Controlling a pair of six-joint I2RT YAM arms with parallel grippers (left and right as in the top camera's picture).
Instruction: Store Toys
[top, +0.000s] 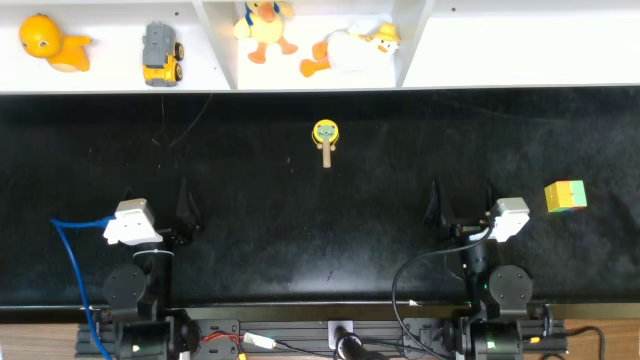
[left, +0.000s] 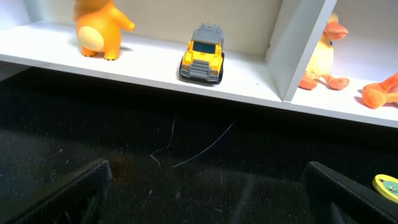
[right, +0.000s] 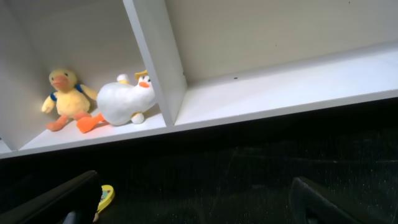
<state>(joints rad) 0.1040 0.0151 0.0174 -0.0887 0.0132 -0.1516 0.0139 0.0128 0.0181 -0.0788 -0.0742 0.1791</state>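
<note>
Honestly, both the left gripper (left: 206, 168) and right gripper (right: 194, 180) sit spread wide and empty, so the flat stick toy (top: 326, 138) mid-mat could skid from a shallow pinch, and the block (top: 565, 196) at right could twist loose before reaching the far shelf (top: 500, 50).

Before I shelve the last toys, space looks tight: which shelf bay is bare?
The right bay, past the white duck, is bare. White duck and yellow duck crowd the middle bay; orange figure and truck share the left bay.
</note>
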